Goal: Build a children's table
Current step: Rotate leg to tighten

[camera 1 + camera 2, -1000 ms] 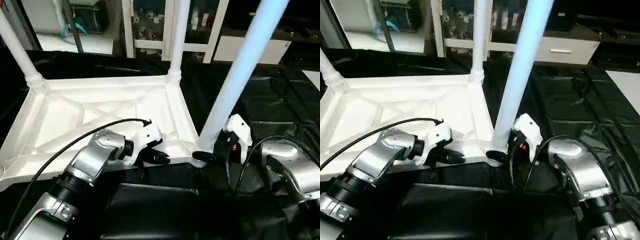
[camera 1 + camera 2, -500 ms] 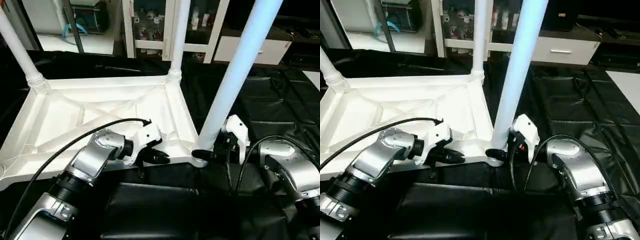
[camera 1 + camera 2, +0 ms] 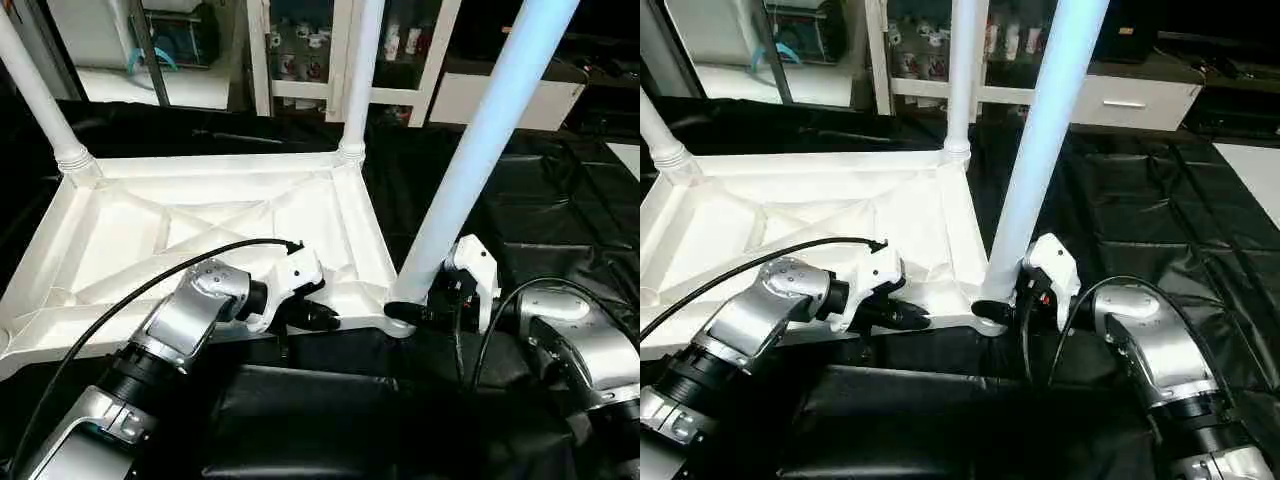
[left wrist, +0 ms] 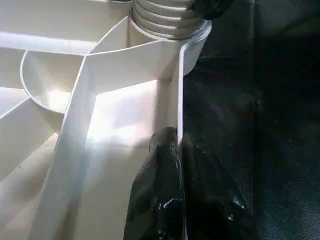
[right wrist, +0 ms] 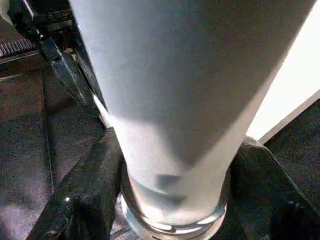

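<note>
The children's table top (image 3: 130, 230) lies upside down on the black-covered work table, ribs facing up. Two white legs stand in its far corners, one at the far left (image 3: 35, 90) and one at the far right (image 3: 360, 80). A third leg (image 3: 480, 160) rises from the near right corner socket (image 3: 400, 322), leaning slightly to the right. My right gripper (image 3: 410, 308) is shut on the base of this leg, with a black finger (image 5: 90, 190) on each side. My left gripper (image 3: 325, 318) is shut on the top's thin near rim (image 4: 179, 100), left of that socket.
The black cover (image 3: 540, 220) spreads wrinkled to the right of the top. A white shelf unit (image 3: 300, 60) and a low drawer cabinet (image 3: 1130, 100) stand behind the work table. A black cable (image 3: 150, 280) arcs over my left forearm.
My right gripper's fingers have closed in on the base of the near right leg. The left gripper has kept its hold on the rim. The view has shifted slightly.
</note>
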Robot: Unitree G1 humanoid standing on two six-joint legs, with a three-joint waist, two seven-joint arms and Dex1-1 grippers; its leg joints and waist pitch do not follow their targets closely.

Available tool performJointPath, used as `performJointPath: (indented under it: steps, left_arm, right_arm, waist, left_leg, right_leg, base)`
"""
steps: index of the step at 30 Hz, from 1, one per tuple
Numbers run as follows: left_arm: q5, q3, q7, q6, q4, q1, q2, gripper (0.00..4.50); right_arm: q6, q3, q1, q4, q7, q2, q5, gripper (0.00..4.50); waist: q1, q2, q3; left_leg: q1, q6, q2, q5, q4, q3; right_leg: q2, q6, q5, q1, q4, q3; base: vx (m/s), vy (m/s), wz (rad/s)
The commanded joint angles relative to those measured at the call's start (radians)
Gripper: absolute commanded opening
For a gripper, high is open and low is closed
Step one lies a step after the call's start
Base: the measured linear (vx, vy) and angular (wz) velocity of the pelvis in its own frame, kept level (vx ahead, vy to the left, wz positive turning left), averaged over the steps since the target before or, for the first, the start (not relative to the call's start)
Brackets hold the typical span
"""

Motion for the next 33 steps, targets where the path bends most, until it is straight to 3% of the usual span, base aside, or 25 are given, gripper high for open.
performJointPath:
  steps: [1, 3, 7, 17, 21, 22, 23, 24, 25, 26, 30, 33]
  left_arm:
    - [-0.044, 0.005, -0.029, -0.050, -0.032, -0.008, -0.035, 0.00]
    - [-0.045, 0.009, -0.019, -0.053, -0.031, -0.007, -0.038, 0.00]
    - [-0.045, 0.009, -0.019, -0.055, -0.028, -0.008, -0.038, 0.00]
    - [-0.041, 0.004, -0.017, -0.057, -0.017, -0.012, -0.037, 0.00]
    - [-0.020, 0.007, 0.032, -0.030, 0.013, -0.017, -0.053, 0.00]
    - [0.009, 0.034, 0.157, 0.000, 0.070, -0.035, -0.104, 0.00]
    - [0.009, 0.034, 0.157, 0.000, 0.070, -0.035, -0.104, 0.00]
    - [0.018, 0.046, 0.205, 0.013, 0.093, -0.043, -0.126, 0.00]
    - [0.021, 0.060, 0.254, 0.033, 0.115, -0.053, -0.155, 0.00]
    - [0.021, 0.060, 0.254, 0.033, 0.115, -0.053, -0.155, 0.00]
    - [0.037, 0.105, 0.435, 0.089, 0.209, -0.113, -0.261, 0.00]
    - [0.053, 0.148, 0.598, 0.075, 0.285, -0.163, -0.333, 0.00]
  right_arm:
    - [-0.017, -0.016, 0.013, 0.025, -0.039, 0.024, 0.001, 2.67]
    - [-0.035, -0.046, 0.021, 0.052, -0.083, 0.062, 0.008, 2.67]
    - [-0.056, -0.050, 0.027, 0.061, -0.093, 0.073, 0.002, 2.66]
    - [-0.080, -0.042, 0.031, 0.077, -0.092, 0.081, -0.027, 2.66]
    - [-0.100, -0.029, 0.015, 0.144, -0.190, 0.112, -0.087, 2.66]
    - [-0.099, -0.044, -0.030, 0.238, -0.334, 0.171, -0.125, 2.66]
    - [-0.099, -0.044, -0.030, 0.238, -0.334, 0.171, -0.125, 2.66]
    - [-0.099, -0.052, -0.048, 0.274, -0.386, 0.193, -0.136, 2.66]
    - [-0.099, -0.069, -0.079, 0.325, -0.450, 0.231, -0.134, 2.66]
    - [-0.099, -0.069, -0.079, 0.325, -0.450, 0.231, -0.134, 2.66]
    - [-0.131, -0.121, -0.211, 0.526, -0.676, 0.360, -0.129, 2.65]
    - [-0.170, -0.157, -0.301, 0.662, -0.834, 0.436, -0.122, 2.65]
  waist:
    - [-0.006, -0.011, -0.072]
    - [-0.007, -0.009, -0.071]
    - [-0.015, -0.008, -0.070]
    - [-0.023, -0.007, -0.070]
    - [-0.029, -0.007, -0.068]
    - [-0.034, -0.004, -0.066]
    - [-0.042, -0.005, -0.062]
    - [-0.044, -0.006, -0.066]
    - [-0.048, -0.008, -0.067]
    - [-0.054, -0.006, -0.065]
    - [-0.062, -0.011, -0.068]
    - [-0.063, -0.012, -0.073]
  left_leg:
    - [0.019, 0.069, 0.069, -0.071, -0.071, -0.032]
    - [0.019, 0.058, 0.070, -0.087, -0.073, -0.033]
    - [0.020, 0.048, 0.069, -0.102, -0.075, -0.034]
    - [0.018, 0.055, 0.069, -0.099, -0.074, -0.034]
    - [0.018, 0.043, 0.067, -0.116, -0.076, -0.035]
    - [0.020, 0.031, 0.069, -0.130, -0.078, -0.035]
    - [0.020, 0.021, 0.065, -0.152, -0.080, -0.035]
    - [0.023, -0.003, 0.063, -0.179, -0.079, -0.039]
    - [0.020, -0.008, 0.065, -0.178, -0.080, -0.041]
    - [0.019, -0.004, 0.063, -0.180, -0.081, -0.040]
    - [0.014, -0.005, 0.059, -0.182, -0.080, -0.043]
    - [0.021, -0.003, 0.058, -0.167, -0.076, -0.038]
  right_leg:
    - [-0.084, -0.260, -0.081, 0.045, -0.060, 0.038]
    - [-0.084, -0.255, -0.103, 0.044, -0.062, 0.038]
    - [-0.083, -0.251, -0.119, 0.044, -0.064, 0.037]
    - [-0.083, -0.254, -0.115, 0.046, -0.065, 0.038]
    - [-0.083, -0.251, -0.145, 0.044, -0.070, 0.037]
    - [-0.082, -0.250, -0.169, 0.040, -0.072, 0.037]
    - [-0.080, -0.248, -0.202, 0.037, -0.077, 0.036]
    - [-0.084, -0.235, -0.262, 0.042, -0.079, 0.034]
    - [-0.085, -0.224, -0.263, 0.045, -0.082, 0.036]
    - [-0.083, -0.225, -0.253, 0.042, -0.083, 0.037]
    - [-0.084, -0.213, -0.290, 0.043, -0.086, 0.035]
    - [-0.084, -0.217, -0.248, 0.038, -0.086, 0.036]
  base:
    - [0.000, 0.000, 0.00]
    - [0.000, 0.000, 0.00]
    - [0.000, 0.000, 0.00]
    - [0.000, 0.000, 0.00]
    - [0.000, 0.000, 0.00]
    - [0.000, 0.000, 0.00]
    - [0.000, 0.000, 0.00]
    - [0.000, 0.000, 0.00]
    - [0.000, 0.000, 0.00]
    - [0.000, 0.000, 0.00]
    - [0.000, 0.000, 0.00]
    - [0.000, 0.000, 0.00]
